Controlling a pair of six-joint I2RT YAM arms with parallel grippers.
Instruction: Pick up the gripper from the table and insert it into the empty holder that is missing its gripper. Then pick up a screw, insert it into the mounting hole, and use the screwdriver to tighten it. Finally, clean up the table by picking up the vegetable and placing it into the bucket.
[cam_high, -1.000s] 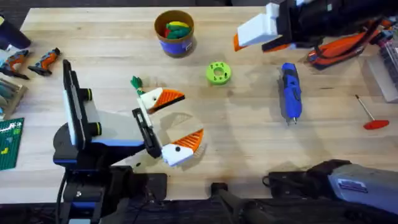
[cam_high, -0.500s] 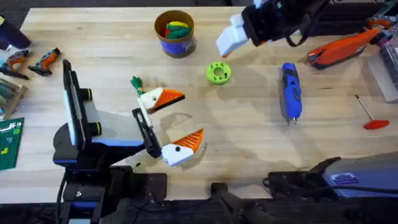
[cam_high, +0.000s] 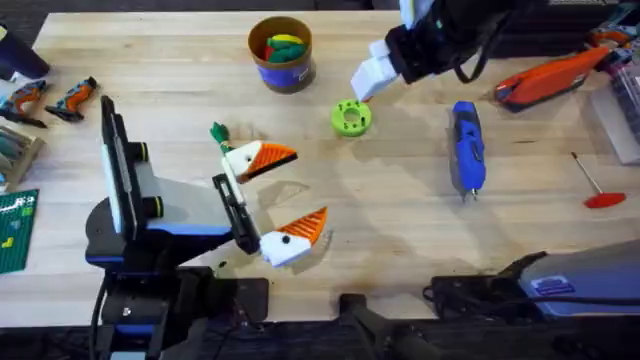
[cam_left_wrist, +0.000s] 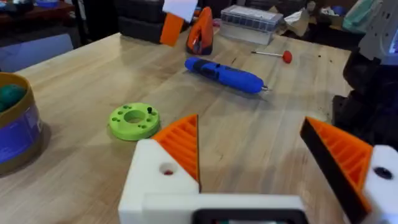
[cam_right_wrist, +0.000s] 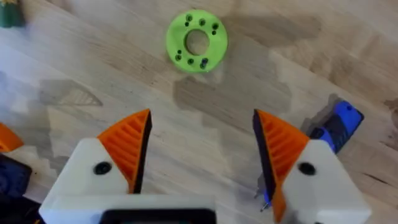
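Since a small dark screw (cam_left_wrist: 149, 111) appears to stand in the rim of the green disc (cam_high: 350, 117) (too small to be sure), the next pick probably turns on that disc. It lies just ahead of the right gripper (cam_right_wrist: 202, 134), whose fingers are spread and empty. The screwdriver (cam_high: 467, 147) lies beside it, its long axis running away from the arms' bases. The left gripper (cam_high: 310, 185), also spread, rests farther off at mid-table.

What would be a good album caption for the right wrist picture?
Open right claw above the wooden table, near a green disc and blue screwdriver.
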